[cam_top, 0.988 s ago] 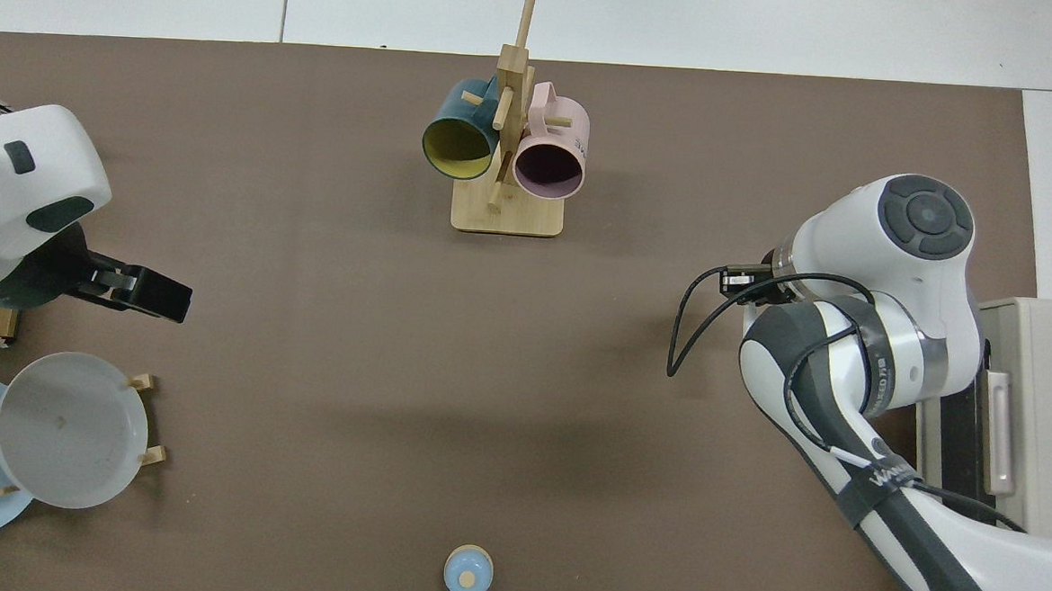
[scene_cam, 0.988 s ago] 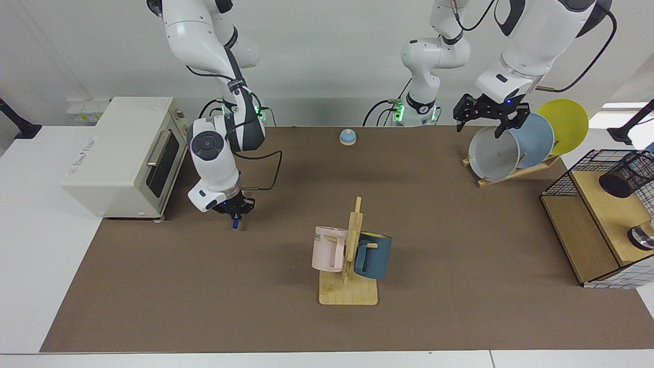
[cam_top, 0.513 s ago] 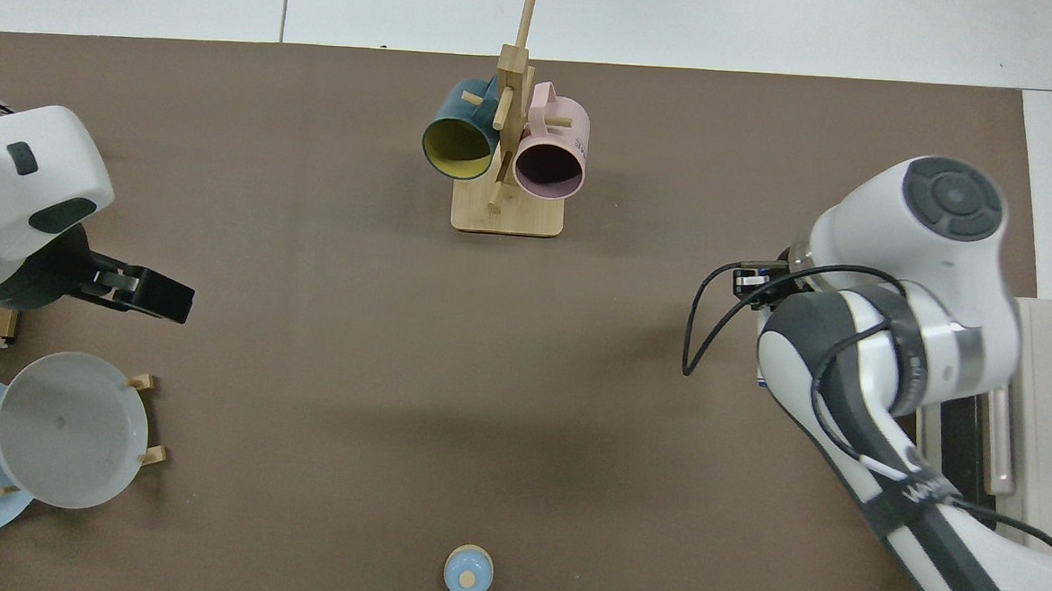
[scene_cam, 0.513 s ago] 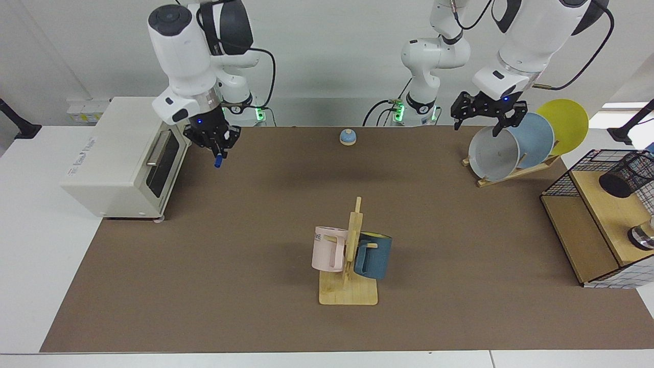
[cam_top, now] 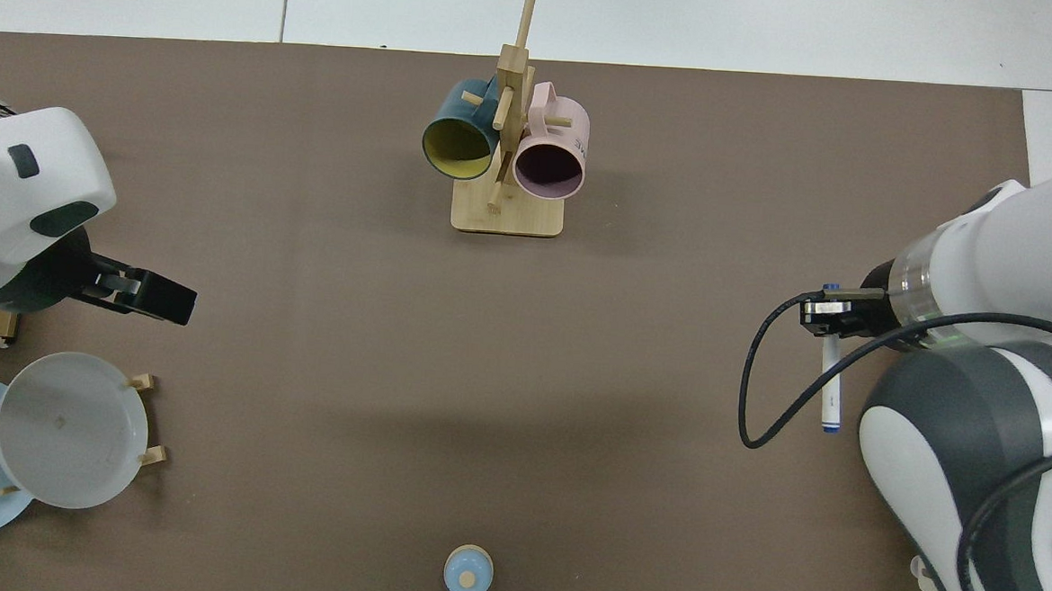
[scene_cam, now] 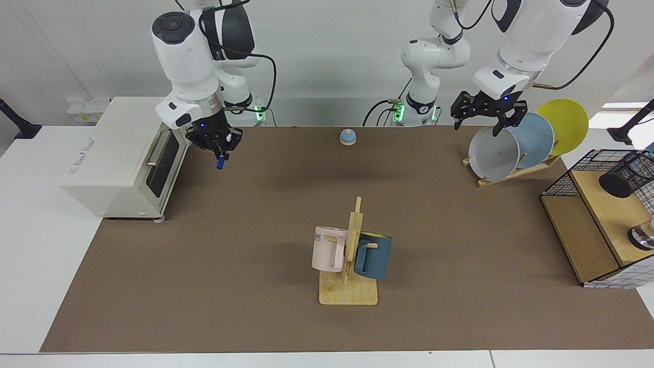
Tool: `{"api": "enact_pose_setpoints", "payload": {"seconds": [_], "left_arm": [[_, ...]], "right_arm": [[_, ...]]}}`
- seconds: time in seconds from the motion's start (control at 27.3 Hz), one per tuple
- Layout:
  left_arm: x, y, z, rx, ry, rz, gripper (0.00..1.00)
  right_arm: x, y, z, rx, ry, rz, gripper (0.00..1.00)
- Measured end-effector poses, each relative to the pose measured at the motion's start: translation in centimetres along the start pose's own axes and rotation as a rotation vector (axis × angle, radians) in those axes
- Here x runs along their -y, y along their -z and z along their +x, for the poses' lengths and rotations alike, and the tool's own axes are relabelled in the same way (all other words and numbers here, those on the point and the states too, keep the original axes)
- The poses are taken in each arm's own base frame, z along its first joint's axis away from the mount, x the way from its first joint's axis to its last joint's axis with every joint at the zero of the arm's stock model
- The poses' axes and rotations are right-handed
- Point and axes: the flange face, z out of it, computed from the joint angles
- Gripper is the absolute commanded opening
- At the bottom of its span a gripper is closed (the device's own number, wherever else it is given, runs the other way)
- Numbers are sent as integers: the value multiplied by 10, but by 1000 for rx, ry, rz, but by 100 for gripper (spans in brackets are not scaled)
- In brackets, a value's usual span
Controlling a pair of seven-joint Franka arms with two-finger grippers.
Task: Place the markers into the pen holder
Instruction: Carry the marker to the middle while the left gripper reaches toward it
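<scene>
While clamped on marker [scene_cam: 220, 162] at far left beside toaster oven [scene_cam: 122, 153], right gripper [scene_cam: 213, 144] hangs well above mat. Carry step in hand. Next: long traverse rightward to pen holder [scene_cam: 626, 176], standing upright on wire rack [scene_cam: 592, 214]; drop-in likely. Left gripper [scene_cam: 486, 116] waits spread open over plates [scene_cam: 511, 145].

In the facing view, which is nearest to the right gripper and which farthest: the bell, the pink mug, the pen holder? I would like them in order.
From the right gripper, which holds the marker beside the toaster oven:
1. Bell, at the table's far edge, mid-table.
2. Pink mug, on the wooden stand near the front.
3. Pen holder, on the rack at the opposite end.
</scene>
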Motion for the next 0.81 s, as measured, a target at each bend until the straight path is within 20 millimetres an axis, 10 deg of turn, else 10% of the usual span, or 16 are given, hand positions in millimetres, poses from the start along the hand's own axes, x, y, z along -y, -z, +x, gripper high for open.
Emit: {"api": "enact_pose_setpoints", "payload": {"seconds": [0.81], "left_arm": [[0, 0, 0, 0, -11, 0, 99]], "right_arm": [[68, 5, -15, 51, -846, 119, 0]]}}
